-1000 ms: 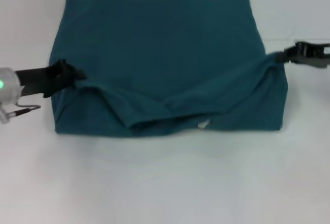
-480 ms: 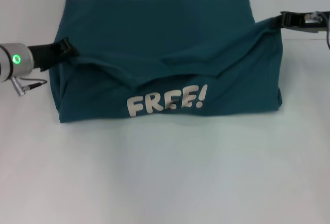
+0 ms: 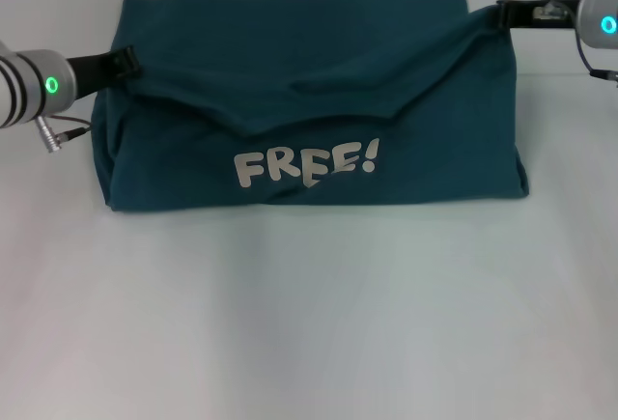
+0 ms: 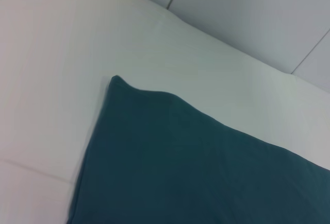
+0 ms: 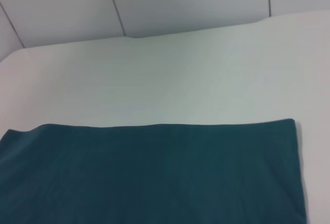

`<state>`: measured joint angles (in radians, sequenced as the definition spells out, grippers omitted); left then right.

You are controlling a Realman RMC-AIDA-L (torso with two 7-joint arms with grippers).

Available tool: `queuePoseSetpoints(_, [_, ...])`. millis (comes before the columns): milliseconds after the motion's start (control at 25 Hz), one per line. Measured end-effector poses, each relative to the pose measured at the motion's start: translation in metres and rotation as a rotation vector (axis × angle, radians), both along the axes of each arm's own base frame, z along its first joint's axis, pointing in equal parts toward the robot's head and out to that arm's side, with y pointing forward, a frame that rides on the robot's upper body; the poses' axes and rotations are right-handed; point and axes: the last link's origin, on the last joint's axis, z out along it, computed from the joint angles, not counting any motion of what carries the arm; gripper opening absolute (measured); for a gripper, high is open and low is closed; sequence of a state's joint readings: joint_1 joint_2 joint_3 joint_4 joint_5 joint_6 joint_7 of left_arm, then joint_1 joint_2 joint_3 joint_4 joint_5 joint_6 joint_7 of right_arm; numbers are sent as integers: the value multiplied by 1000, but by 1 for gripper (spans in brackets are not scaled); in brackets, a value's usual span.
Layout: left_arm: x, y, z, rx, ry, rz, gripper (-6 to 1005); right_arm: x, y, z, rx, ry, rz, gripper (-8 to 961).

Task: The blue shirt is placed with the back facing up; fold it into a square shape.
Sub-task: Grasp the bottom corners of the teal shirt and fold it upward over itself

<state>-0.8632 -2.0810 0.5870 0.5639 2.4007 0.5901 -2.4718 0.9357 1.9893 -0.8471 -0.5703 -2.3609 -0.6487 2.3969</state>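
The blue shirt (image 3: 309, 92) lies on the white table, its near part lifted and folded back over the rest, so white "FREE!" lettering (image 3: 307, 165) faces me. My left gripper (image 3: 124, 63) is shut on the shirt's left corner and holds it up. My right gripper (image 3: 502, 13) is shut on the right corner, also raised. The fold sags between them. The left wrist view (image 4: 206, 167) and right wrist view (image 5: 154, 172) show the flat teal cloth, the white table and the wall.
The white table (image 3: 309, 323) stretches in front of the shirt. Its far edge meets a grey panelled wall (image 5: 180, 2) behind the shirt.
Both grippers have carried the lifted edge up and toward the far side. The fold has turned over further and the "FREE!" lettering has come into view.
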Motion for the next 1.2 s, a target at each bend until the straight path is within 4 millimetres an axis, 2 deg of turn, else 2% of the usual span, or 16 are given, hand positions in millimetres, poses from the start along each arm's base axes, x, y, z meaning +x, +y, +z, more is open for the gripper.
queuePoseSetpoints(280, [10,8,2,16,38,-27,66,-16,7,-5,-3,-28,37,63])
queuePoseSetpoints(640, [7,7,-5,18,84,-25,76,-6,4,-19,-34,-89,12,64])
queuePoseSetpoints(1160, [13,8,-15,3,87,-27,89,-8,4,-21,-59,-127,28,65])
queuePoseSetpoints(1200, [13,8,-14,7,78,-20,108,-8,4,-20,-53,-126,26,101])
